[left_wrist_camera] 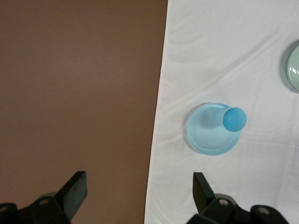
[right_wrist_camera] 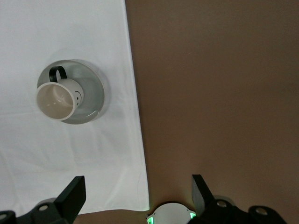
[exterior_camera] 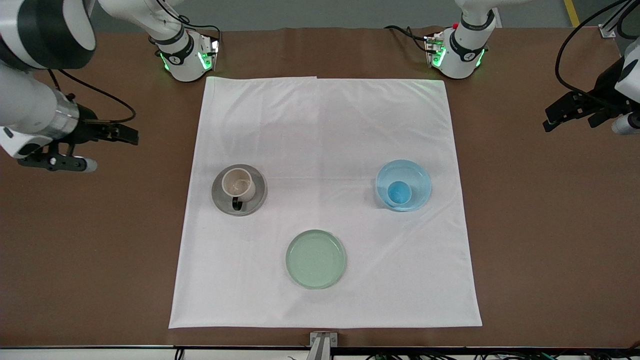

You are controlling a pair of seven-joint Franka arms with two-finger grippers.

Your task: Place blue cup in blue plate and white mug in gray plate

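Note:
The blue cup (exterior_camera: 399, 192) stands upright in the blue plate (exterior_camera: 417, 176) on the white cloth, toward the left arm's end; both show in the left wrist view, cup (left_wrist_camera: 233, 118) on plate (left_wrist_camera: 208, 135). The white mug (exterior_camera: 238, 183) with its black handle stands in the gray plate (exterior_camera: 220, 197), toward the right arm's end; the right wrist view shows mug (right_wrist_camera: 57, 100) and plate (right_wrist_camera: 93, 91). My left gripper (exterior_camera: 550, 120) is open and empty, raised over bare table off the cloth. My right gripper (exterior_camera: 131, 135) is open and empty, raised over bare table at the right arm's end.
A pale green plate (exterior_camera: 316, 259) lies on the cloth nearest the front camera, between the two other plates; its edge shows in the left wrist view (left_wrist_camera: 293, 70). The white cloth (exterior_camera: 325, 125) covers the table's middle. The right arm's base (right_wrist_camera: 170, 214) shows in the right wrist view.

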